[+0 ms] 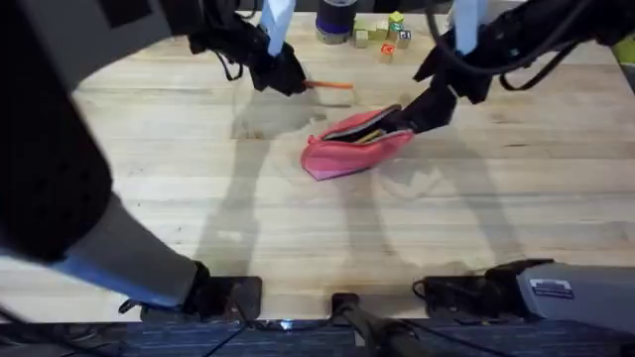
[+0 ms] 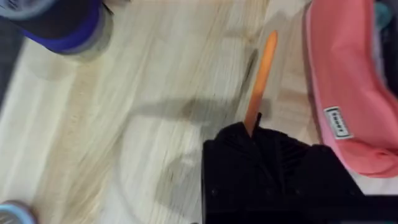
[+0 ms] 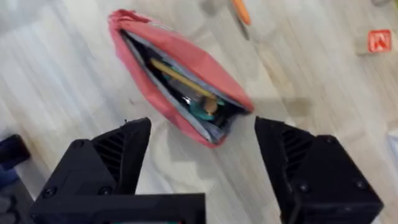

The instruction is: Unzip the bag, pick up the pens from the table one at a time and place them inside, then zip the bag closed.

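From overhead, one pink bag [image 1: 355, 147] lies a little above the middle of the frame on the light wood bench [image 1: 298, 228], its zipper parted along the top edge so a dark slit shows. One orange pen [image 1: 330, 85] is held above the bench in the upper middle, just up and left of the bag and apart from it. The left hand [image 1: 288, 79] sits at the pen's left end; the right hand [image 1: 422, 111] is at the bag's right end. A dark cup [image 1: 335, 22] and a cluster of small coloured blocks [image 1: 385, 38] stand along the top edge.

In the left wrist view, the orange pen [image 2: 260, 81] runs up the centre of the frame, its lower end pinched between the black fingers [image 2: 236, 149] of the left hand [image 2: 252, 134], which is closed on it. The bag [image 2: 348, 93] fills the right side, showing a small white label, near the pen but not touching it. A dark blue-banded cup [image 2: 59, 28] stands at the upper left.

In the right wrist view, the right hand [image 3: 202, 162] is spread wide, with its two fingers [image 3: 118, 158] on either side of the lower frame and nothing between them. The bag [image 3: 180, 81] lies open in the upper centre, holding a yellow stick and a teal item among dark contents I cannot make out. The orange pen's tip [image 3: 241, 11] shows at the top edge, and one red block [image 3: 379, 40] at the upper right.
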